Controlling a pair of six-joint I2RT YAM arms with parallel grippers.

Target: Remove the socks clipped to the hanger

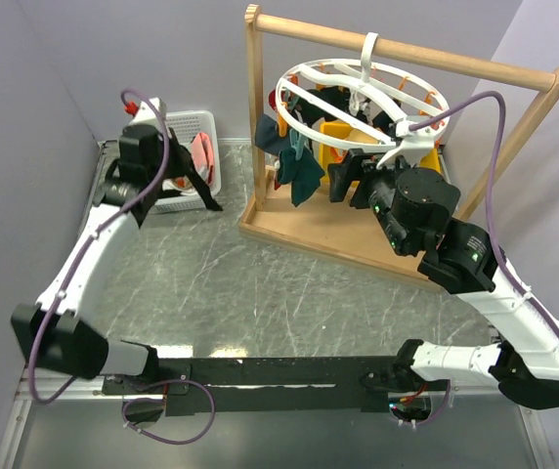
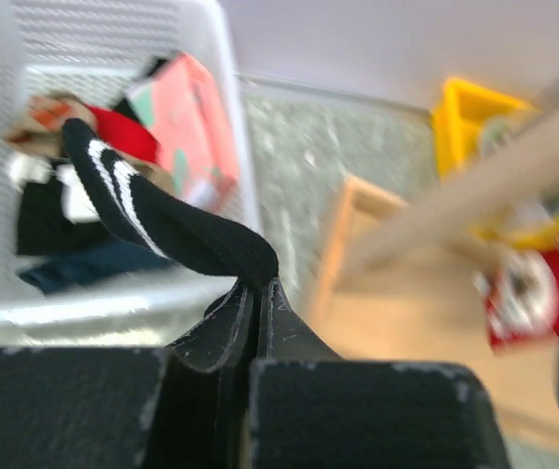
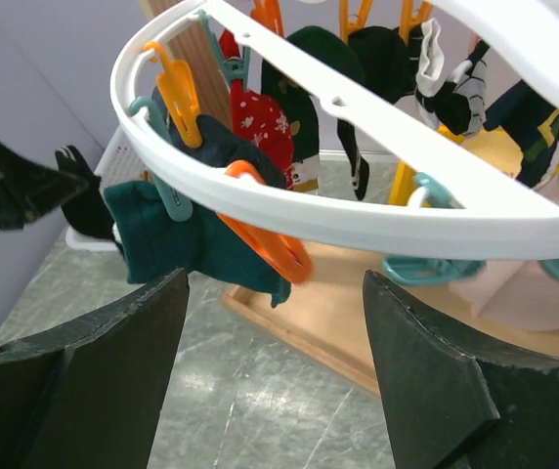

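Currently left gripper [image 2: 260,288] is clamped on black striped sock [image 2: 162,225] by white basket [image 2: 243,147] rim; release may drop it outside. Right gripper [image 3: 275,293] jaws apart under hanger [image 3: 358,210], near dark teal sock [image 3: 192,239]; closing may snag the hanger instead.

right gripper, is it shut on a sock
No, the right gripper stands wide open with nothing pinched, and the hanger ring lies just beyond it.
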